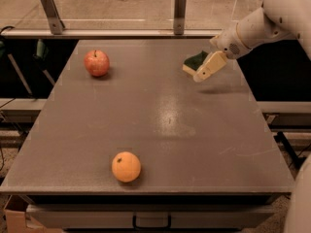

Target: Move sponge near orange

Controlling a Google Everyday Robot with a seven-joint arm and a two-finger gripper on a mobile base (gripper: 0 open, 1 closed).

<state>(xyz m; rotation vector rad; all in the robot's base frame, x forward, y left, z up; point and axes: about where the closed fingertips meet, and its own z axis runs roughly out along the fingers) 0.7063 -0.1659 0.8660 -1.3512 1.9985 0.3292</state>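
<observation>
The sponge (pixel 193 62), dark green on top over pale yellow foam, lies at the back right of the grey table (pixel 160 125). My gripper (pixel 206 69) reaches in from the right and hangs right at the sponge's right side, covering part of it. The orange (pixel 126 166), with a small dark stem dot, sits near the table's front edge, left of centre and far from the sponge.
A red apple (pixel 96 63) sits at the back left of the table. Two metal posts (pixel 51 9) (pixel 179 11) and a rail stand behind the table's far edge. My white arm (pixel 262 23) comes in from the upper right.
</observation>
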